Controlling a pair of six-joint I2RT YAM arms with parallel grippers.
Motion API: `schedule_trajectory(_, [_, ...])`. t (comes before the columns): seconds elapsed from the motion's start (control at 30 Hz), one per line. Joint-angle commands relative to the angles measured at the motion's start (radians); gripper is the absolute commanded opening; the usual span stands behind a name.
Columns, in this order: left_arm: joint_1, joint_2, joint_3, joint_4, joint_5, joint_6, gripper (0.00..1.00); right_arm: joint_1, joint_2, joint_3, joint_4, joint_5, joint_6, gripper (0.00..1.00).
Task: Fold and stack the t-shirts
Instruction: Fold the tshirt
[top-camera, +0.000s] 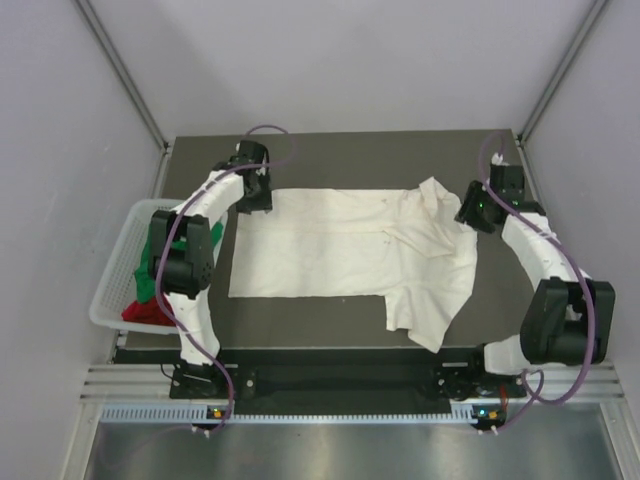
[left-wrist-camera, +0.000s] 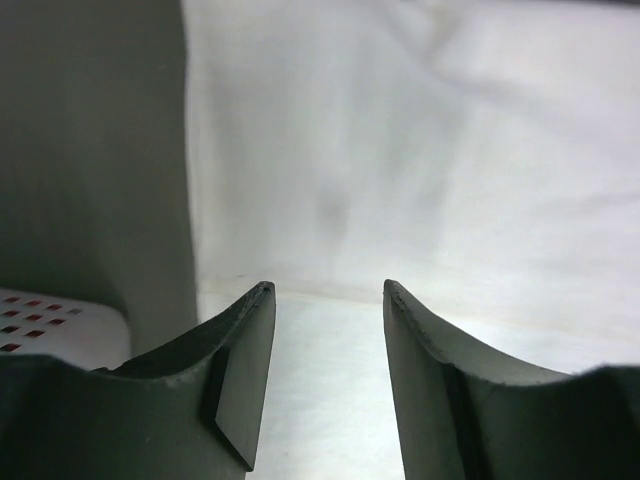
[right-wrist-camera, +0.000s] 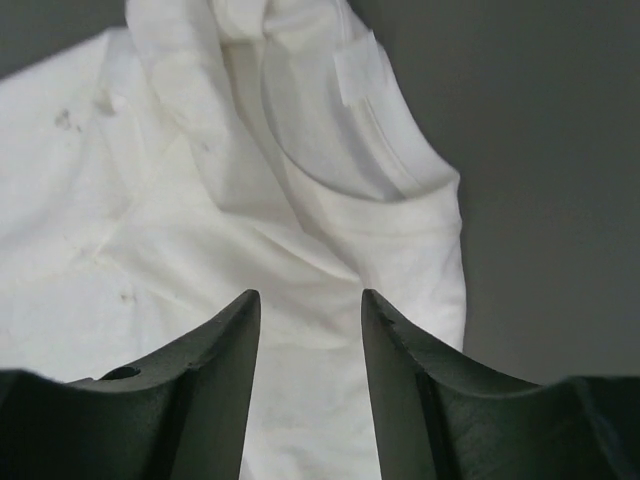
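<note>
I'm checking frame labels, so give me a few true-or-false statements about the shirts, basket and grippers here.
The cream-white t-shirt lies spread on the table. True.
The green t-shirt lies on the table too. False: it is in the basket with the red t-shirt.
The left gripper is open and holds nothing. True.
The right gripper is clamped on the cream-white t-shirt. False: its jaws stand open over the cloth.

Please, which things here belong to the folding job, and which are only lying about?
Belong to the job: cream-white t-shirt, green t-shirt, red t-shirt.
Only lying about: white mesh basket holding the green and red ones, dark table.
</note>
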Motion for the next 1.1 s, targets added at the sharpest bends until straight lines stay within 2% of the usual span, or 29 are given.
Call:
schedule_trajectory(0.0, [-0.014,-0.08,0.053,0.092,0.167,-0.053,0.52,-0.011,0.118,0.146,0.098,-0.018,-0.047,0.46])
schedule_trajectory(0.13, [-0.014,-0.039,0.049,0.216,0.239,-0.096,0.52,-0.012,0.265,0.298,0.124,0.013,-0.054,0.47])
schedule_trajectory(0.23, [-0.014,0.002,0.051,0.269,0.262,-0.122,0.52,-0.034,0.384,0.379,0.097,-0.043,-0.1,0.47])
schedule_trajectory(0.27, [-0.014,0.018,0.052,0.274,0.262,-0.133,0.52,-0.043,0.439,0.428,0.08,-0.114,-0.137,0.47])
schedule_trajectory(0.4, [-0.014,0.091,0.083,0.274,0.238,-0.151,0.52,-0.09,0.513,0.485,0.015,-0.171,-0.202,0.46])
schedule_trajectory(0.67, [-0.012,0.225,0.143,0.256,0.128,-0.157,0.52,-0.161,0.663,0.54,0.034,-0.468,-0.317,0.49])
schedule_trajectory(0.9, [-0.014,0.294,0.18,0.221,0.054,-0.159,0.52,-0.173,0.785,0.64,-0.005,-0.469,-0.375,0.52])
schedule_trajectory(0.93, [-0.012,0.297,0.18,0.215,0.048,-0.16,0.52,-0.173,0.797,0.663,-0.003,-0.476,-0.373,0.51])
schedule_trajectory(0.97, [-0.012,0.297,0.178,0.21,0.037,-0.165,0.52,-0.173,0.818,0.675,-0.002,-0.485,-0.37,0.45])
schedule_trajectory(1.0, [-0.014,0.299,0.177,0.207,0.025,-0.168,0.52,-0.173,0.828,0.686,0.002,-0.484,-0.369,0.35])
schedule_trajectory(1.03, [-0.012,0.296,0.175,0.196,-0.004,-0.177,0.52,-0.173,0.831,0.704,0.008,-0.431,-0.366,0.14])
schedule_trajectory(1.07, [-0.012,0.294,0.174,0.193,-0.02,-0.186,0.52,-0.173,0.822,0.705,0.018,-0.388,-0.357,0.05])
